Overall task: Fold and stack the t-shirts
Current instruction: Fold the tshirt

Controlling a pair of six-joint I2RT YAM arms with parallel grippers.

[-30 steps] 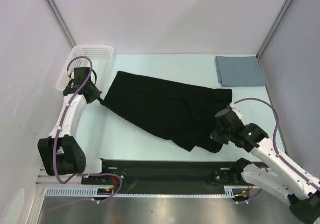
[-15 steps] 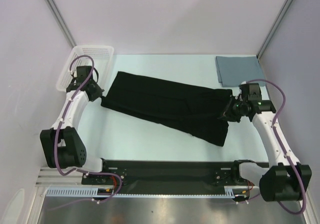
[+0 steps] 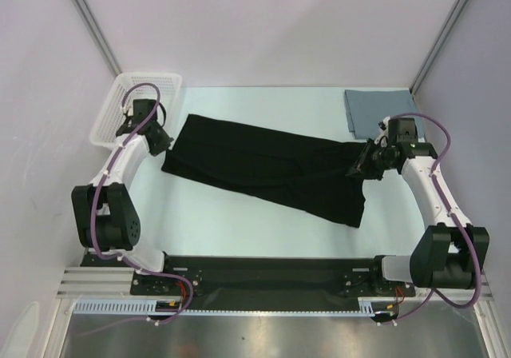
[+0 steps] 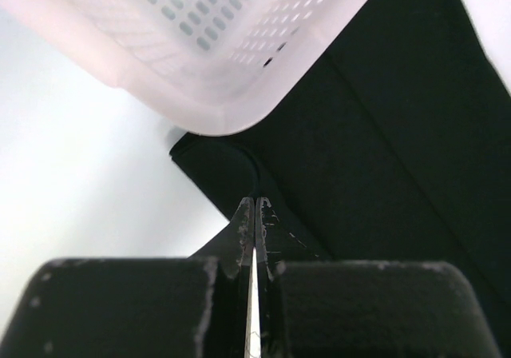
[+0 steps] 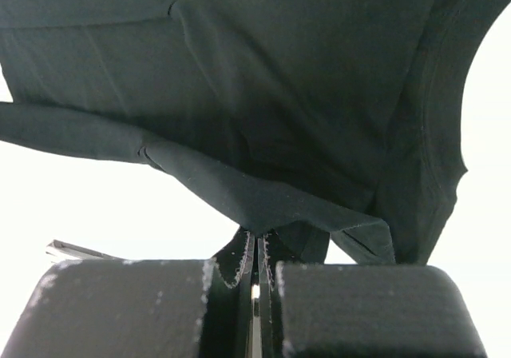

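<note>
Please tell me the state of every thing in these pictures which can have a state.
black t-shirt: partly folded, gripped at both ends.
grey-blue t-shirt: folded flat, far right corner.
white mesh basket: upright, far left.
left end effector: shut on the black t-shirt.
right end effector: shut on the black t-shirt.

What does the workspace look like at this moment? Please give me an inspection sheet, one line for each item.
Surface: pale table, bare around the cloth.
Job's things: black t-shirt stretched out between the arms; grey-blue t-shirt folded at the far right corner.
Clutter: white mesh basket at the far left corner.
Grippers: left gripper and right gripper, each shut on one end of the black t-shirt.
Cables: purple cables looped along both arms.
Surroundings: plain walls on three sides.
</note>
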